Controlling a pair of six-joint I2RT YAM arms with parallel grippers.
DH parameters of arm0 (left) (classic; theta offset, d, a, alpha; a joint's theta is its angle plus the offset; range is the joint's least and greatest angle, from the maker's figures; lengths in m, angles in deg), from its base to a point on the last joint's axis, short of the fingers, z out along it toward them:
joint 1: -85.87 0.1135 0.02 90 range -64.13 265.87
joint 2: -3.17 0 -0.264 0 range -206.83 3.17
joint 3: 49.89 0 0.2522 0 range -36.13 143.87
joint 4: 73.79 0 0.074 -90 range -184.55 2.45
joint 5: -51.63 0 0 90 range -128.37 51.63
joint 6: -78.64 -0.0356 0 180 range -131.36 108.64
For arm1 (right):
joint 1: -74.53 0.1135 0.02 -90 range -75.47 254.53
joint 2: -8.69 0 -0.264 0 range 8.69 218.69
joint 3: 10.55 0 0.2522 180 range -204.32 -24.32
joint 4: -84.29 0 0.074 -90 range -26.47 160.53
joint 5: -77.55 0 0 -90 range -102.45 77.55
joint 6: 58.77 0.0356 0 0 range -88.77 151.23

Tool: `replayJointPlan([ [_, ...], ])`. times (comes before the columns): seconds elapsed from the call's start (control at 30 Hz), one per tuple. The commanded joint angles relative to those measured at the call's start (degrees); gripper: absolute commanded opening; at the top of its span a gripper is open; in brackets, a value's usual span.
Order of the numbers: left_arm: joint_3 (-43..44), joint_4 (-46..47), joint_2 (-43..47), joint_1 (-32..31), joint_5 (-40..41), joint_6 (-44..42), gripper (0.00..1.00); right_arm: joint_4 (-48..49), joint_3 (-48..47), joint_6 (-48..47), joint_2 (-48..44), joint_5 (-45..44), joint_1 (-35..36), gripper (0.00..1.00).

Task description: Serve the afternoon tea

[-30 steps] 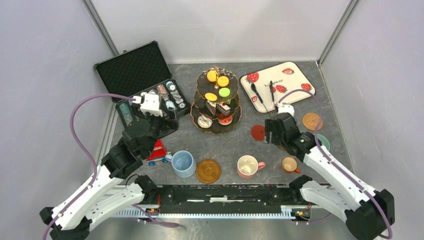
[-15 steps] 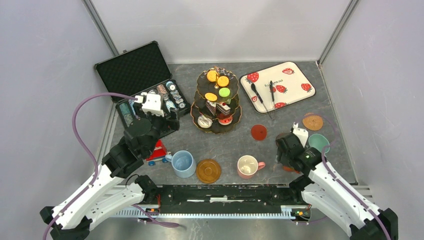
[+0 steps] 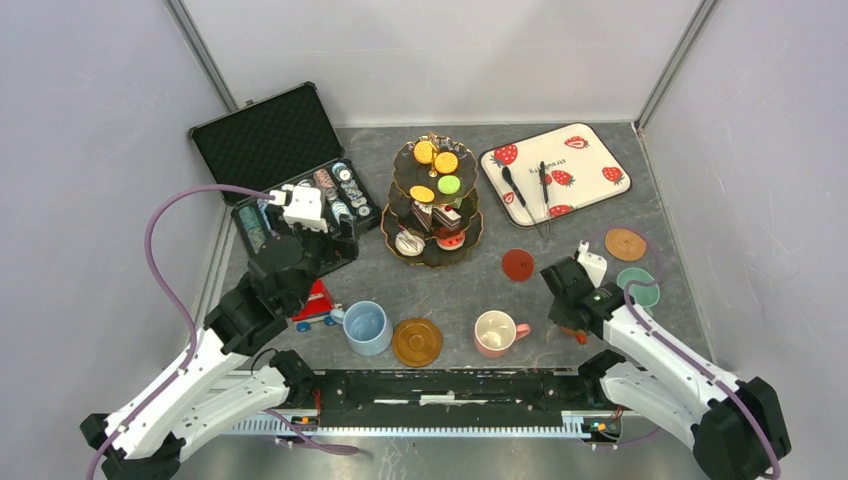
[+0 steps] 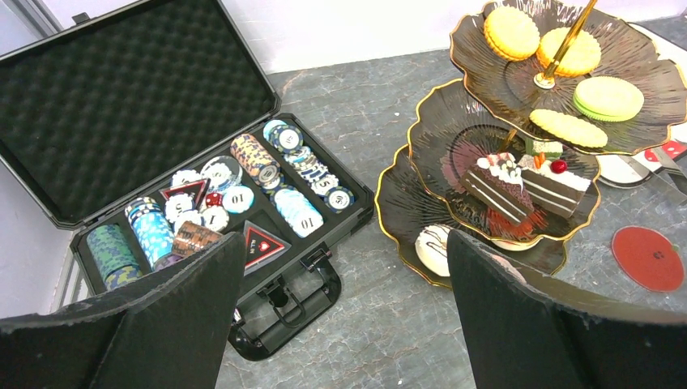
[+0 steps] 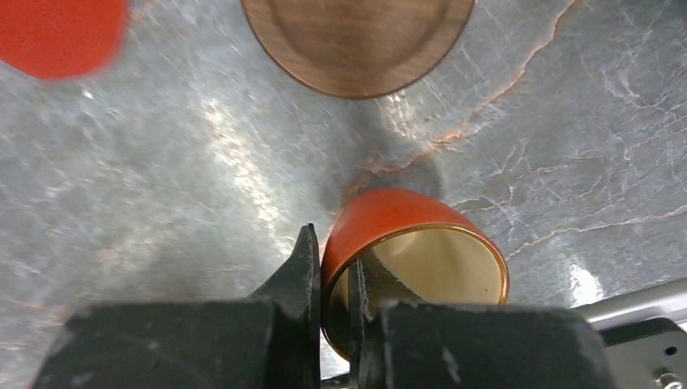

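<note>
We take our bearings from the three-tier stand (image 4: 450, 134), which sits toward the back of the grey worktop (image 3: 460, 290).

To the stand's left lies the black case (image 3: 265, 140). Its foam-lined lid is thrown back and its tray is packed with poker chips (image 4: 300, 174) in stacks and rows. The left pincer (image 4: 344, 243) hangs above the case's front edge, left of the stand. Its fingers are spread wide and hold nothing.

To the stand's right is the strawberry tray (image 3: 590, 195), with two dark utensils (image 3: 545, 190) lying on it.

On the stand itself, the top tier carries macarons (image 4: 510, 32), yellow ones and a green one. The middle tier has two cake slices (image 4: 498, 186), and the lowest has a white-iced donut (image 4: 433, 243).

In front of the stand and well to its right, the right pincer (image 5: 332, 251) is clamped on the small brown mug (image 5: 397, 212). One finger is outside the wall and the other is inside the cream-coloured bowl. The overhead view hides most of the mug under the arm, and we cannot tell whether its base rests on the worktop.

In front of the stand, the blue mug (image 3: 366, 328) is a little to the left and the pink mug (image 3: 494, 333) a little to the right. The brown coaster (image 3: 417, 341) lies between them. The green coaster (image 3: 637, 287) is far to the stand's right, just beside the right arm.

The red toy car (image 3: 313, 305) sits front-left of the stand, beside the blue mug. The red coaster (image 3: 517, 264) lies just right of the stand's base. The tan coaster (image 3: 625, 243) is further right, behind the green coaster.
</note>
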Motion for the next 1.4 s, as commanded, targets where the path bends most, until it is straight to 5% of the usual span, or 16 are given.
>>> replayJointPlan([
  [0.0,0.6,0.9,0.2,0.5,-0.1,2.4,0.99,2.7,-6.9,6.4,3.8,-3.2,0.1,0.0],
  [0.17,0.6,0.8,0.4,0.5,-0.1,2.4,0.99,-0.9,-16.6,8.4,10.2,-0.4,0.1,0.0],
  [0.37,0.7,0.7,0.9,0.7,-0.5,2.6,0.99,8.6,-19.4,11.3,16.7,1.4,0.2,0.0],
  [0.8,0.6,0.5,2.2,0.7,-0.2,2.6,0.99,4.0,-37.7,7.8,41.3,1.0,0.7,0.0],
  [1.37,0.3,0.6,2.1,0.7,0.5,2.4,0.99,8.4,-39.1,6.4,47.6,-1.3,0.5,0.19],
])
